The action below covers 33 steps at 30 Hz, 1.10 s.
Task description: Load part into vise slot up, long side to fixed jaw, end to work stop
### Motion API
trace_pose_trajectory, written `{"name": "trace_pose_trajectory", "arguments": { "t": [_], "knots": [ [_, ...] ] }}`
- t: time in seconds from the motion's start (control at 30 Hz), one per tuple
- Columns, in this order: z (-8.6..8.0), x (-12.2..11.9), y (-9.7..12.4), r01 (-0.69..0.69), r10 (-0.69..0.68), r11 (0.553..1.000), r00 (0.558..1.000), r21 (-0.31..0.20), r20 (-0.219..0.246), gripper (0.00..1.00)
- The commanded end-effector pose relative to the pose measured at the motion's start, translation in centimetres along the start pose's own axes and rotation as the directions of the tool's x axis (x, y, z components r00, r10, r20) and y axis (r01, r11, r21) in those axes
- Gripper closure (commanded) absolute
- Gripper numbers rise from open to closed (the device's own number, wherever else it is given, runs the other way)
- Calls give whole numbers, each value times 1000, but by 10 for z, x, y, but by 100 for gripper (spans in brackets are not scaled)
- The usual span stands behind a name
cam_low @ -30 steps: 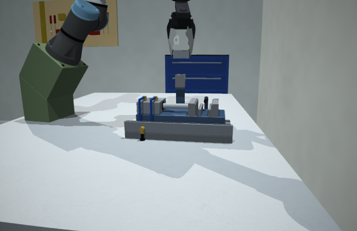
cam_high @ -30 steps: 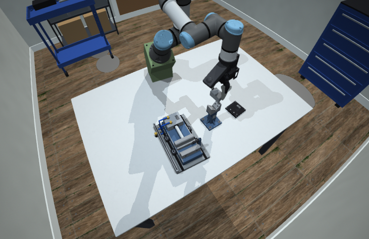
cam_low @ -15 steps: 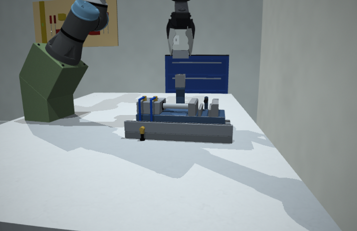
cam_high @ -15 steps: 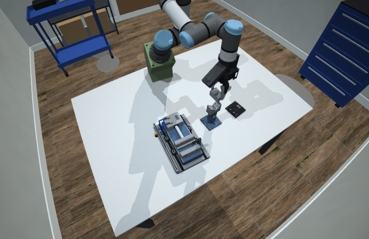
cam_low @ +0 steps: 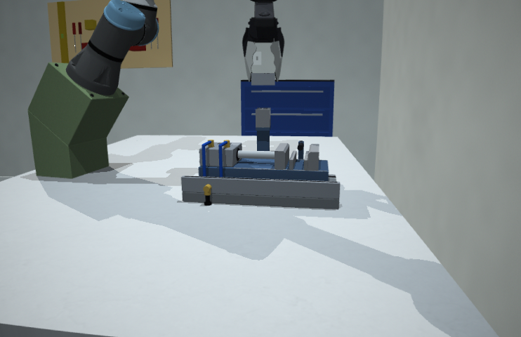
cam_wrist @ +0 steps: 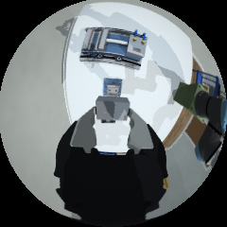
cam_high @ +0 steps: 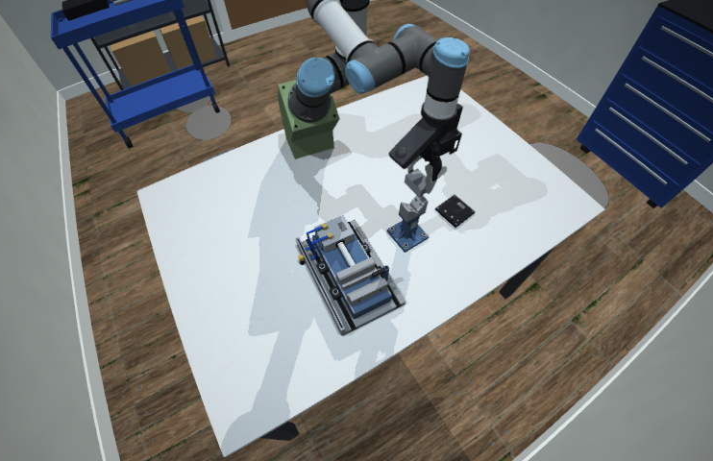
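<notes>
The gripper (cam_high: 420, 182) (cam_low: 263, 78) (cam_wrist: 113, 113) is shut on the grey part (cam_high: 414, 180) (cam_low: 262, 80) (cam_wrist: 113, 105), which spans crosswise between the fingertips. It holds the part in the air, above the V-block (cam_high: 412, 209) (cam_low: 262, 118) (cam_wrist: 113, 89) and clear of it. The slot's facing cannot be told. The V-block stands on a blue post and appears unloaded. The vise (cam_high: 374, 305) (cam_low: 261, 187) (cam_wrist: 118, 49) is open, with no part between its fixed jaw (cam_high: 367, 289) (cam_low: 314, 156) and rod-side jaw (cam_high: 355, 269) (cam_low: 281, 156). The work stop (cam_high: 380, 272) (cam_low: 300, 145) stands at one side.
The black infeed plate (cam_high: 454, 211) lies beyond the V-block, with no part on it. Blue air hoses (cam_high: 315, 236) (cam_low: 220, 159) rise at the vise's cylinder end. The green robot pedestal (cam_high: 310, 138) (cam_low: 66, 119) stands at the table's back edge.
</notes>
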<state>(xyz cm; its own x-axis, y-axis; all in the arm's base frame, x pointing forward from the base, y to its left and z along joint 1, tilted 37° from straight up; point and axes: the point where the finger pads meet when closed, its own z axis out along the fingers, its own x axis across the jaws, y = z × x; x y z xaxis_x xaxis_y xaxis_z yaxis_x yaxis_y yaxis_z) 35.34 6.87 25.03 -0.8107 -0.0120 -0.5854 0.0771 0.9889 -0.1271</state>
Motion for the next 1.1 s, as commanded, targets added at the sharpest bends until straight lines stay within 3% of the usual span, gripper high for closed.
{"name": "trace_pose_trajectory", "arguments": {
  "t": [0.0, 1.07],
  "knots": [
    [-1, -1, 0, -6, 6, 1000, 1000, 0, 3, 100],
    [-1, 0, -1, -19, 19, 1000, 1000, 0, 4, 100]
  ]
}}
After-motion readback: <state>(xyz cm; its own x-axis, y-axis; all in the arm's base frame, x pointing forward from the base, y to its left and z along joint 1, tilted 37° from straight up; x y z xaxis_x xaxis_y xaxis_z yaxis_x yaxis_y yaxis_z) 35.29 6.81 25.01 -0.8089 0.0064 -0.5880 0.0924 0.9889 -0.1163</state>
